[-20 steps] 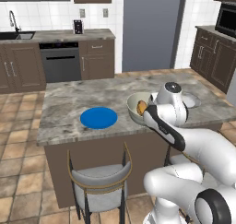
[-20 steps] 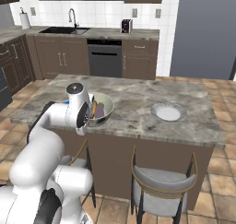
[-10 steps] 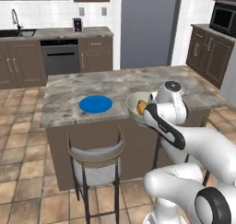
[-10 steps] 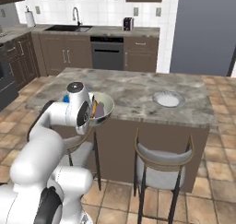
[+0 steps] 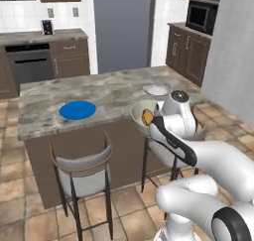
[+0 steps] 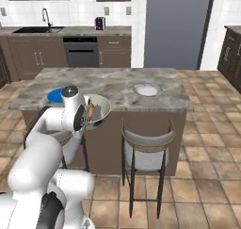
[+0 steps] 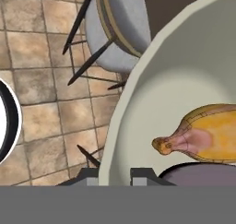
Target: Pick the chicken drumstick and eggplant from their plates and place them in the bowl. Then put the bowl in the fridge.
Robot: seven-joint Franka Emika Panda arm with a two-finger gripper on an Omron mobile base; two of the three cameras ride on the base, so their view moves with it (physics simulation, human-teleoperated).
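**Bowl lifted clear of the island, fridge still to reach**

A door [image 6: 176, 28] stands tall and slate-blue against the far wall, beyond the island [image 6: 113, 84], but the bowl must travel back, away from the island, to reach the fridge. The island carries a blue plate [image 5: 77, 110] near its left edge and a pale plate [image 6: 146, 89] toward its right end. The bowl [image 5: 141, 113] hangs off the island's near edge, above the stools [image 6: 143, 150], level and mouth up. The gripper [image 7: 115, 174] is closed tight on the bowl's rim, the bowl lying just in front of the hand. Inside it the drumstick [image 7: 207, 135], golden with a pinkish knuckle, lies lengthwise across the bowl, beside the dark purple eggplant [image 7: 203, 174].
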